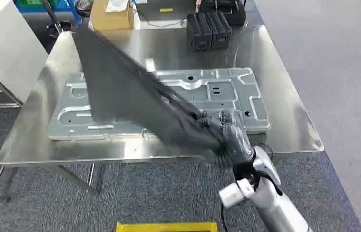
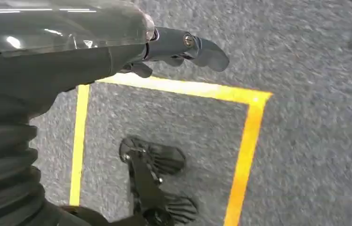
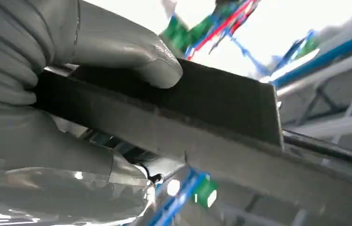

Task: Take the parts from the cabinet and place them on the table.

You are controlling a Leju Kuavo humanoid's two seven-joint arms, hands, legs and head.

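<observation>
From my remote station, the head view takes in a glossy metal desk (image 1: 284, 87) standing on grey carpet (image 1: 342, 58). At its far left edge sit a cardboard box (image 1: 110, 17) and, farther left, a white cabinet side (image 1: 4, 48). A large stamped silver panel (image 1: 226, 94) lies flat across the middle of the desk. Over it, tilted and blurred, slants a dark grey sheet-metal part (image 1: 115, 87), its broad end high toward the desk's far left corner and its narrow end low at the near right. There my right hand (image 1: 231, 140) grips it, just above the desk's near edge, on a silver arm (image 1: 275, 203) rising from the lower right. Behind the panel, at the far edge, stand two black ribbed cases (image 1: 209, 30).

In the right wrist view the thick grey thumb (image 3: 155, 66) presses down on the part's (image 3: 202, 108) flat face, with the fingers wrapped beneath, so this hand is clamped on the part.

In the left wrist view my left hand (image 2: 174, 52) hangs over the carpet (image 2: 315, 141), above a square of yellow floor tape (image 2: 247, 141). Its dark fingers (image 2: 202, 49) are stretched out nearly straight, apart from the thumb, and hold nothing.
</observation>
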